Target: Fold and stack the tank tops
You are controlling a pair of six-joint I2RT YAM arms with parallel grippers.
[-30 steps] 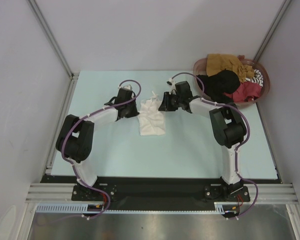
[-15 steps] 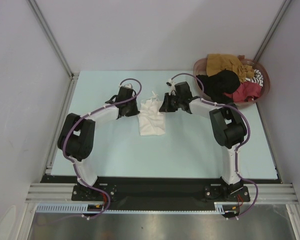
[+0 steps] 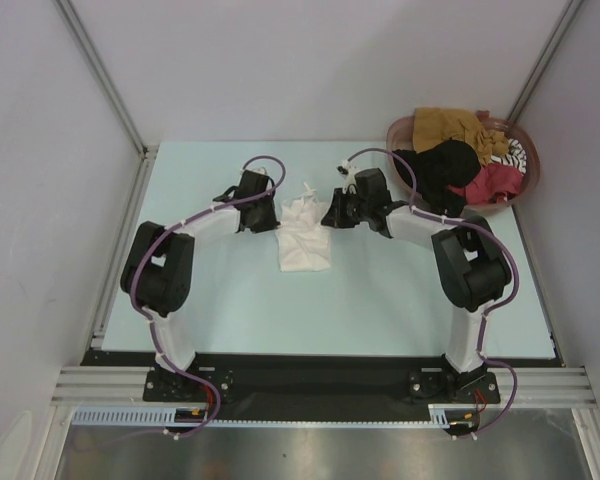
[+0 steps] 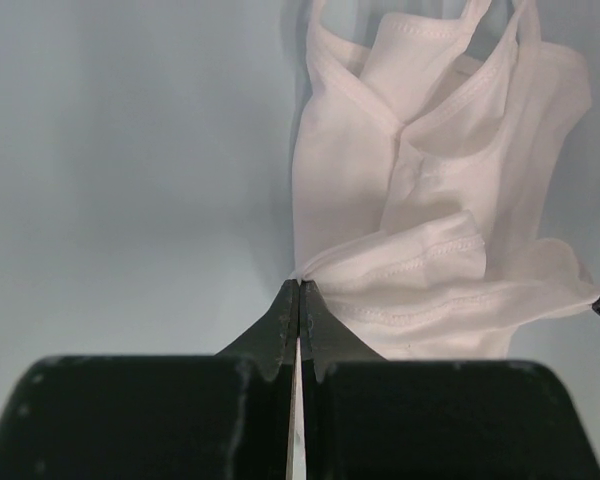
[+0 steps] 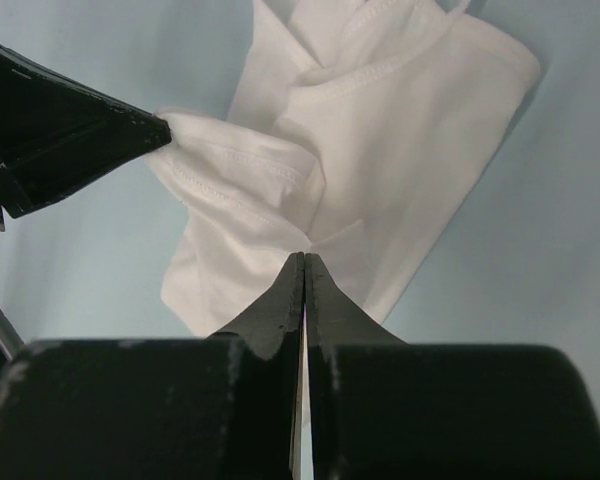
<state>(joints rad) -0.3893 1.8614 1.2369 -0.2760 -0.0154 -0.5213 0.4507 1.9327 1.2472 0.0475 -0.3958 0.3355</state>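
A white tank top (image 3: 303, 240) lies partly folded on the pale blue table (image 3: 380, 300), its straps toward the far side. My left gripper (image 3: 277, 222) is shut on its left edge; the left wrist view shows the shut jaws (image 4: 299, 286) pinching a folded hem of the white tank top (image 4: 420, 200). My right gripper (image 3: 326, 219) is shut on its right edge; in the right wrist view the jaws (image 5: 304, 258) close on the white cloth (image 5: 380, 170), with the left gripper's fingers (image 5: 80, 130) holding the opposite corner.
A round reddish-brown basket (image 3: 396, 131) stands at the back right. It holds a mustard-brown top (image 3: 450, 122), a black top (image 3: 442, 165), a red top (image 3: 495, 180) and a striped one (image 3: 517, 152). Grey walls and metal rails border the table.
Both grippers have shifted slightly to the right, still shut on the white tank top. The arms' elbows shifted slightly to the right, and the cloth's near part stays on the table.
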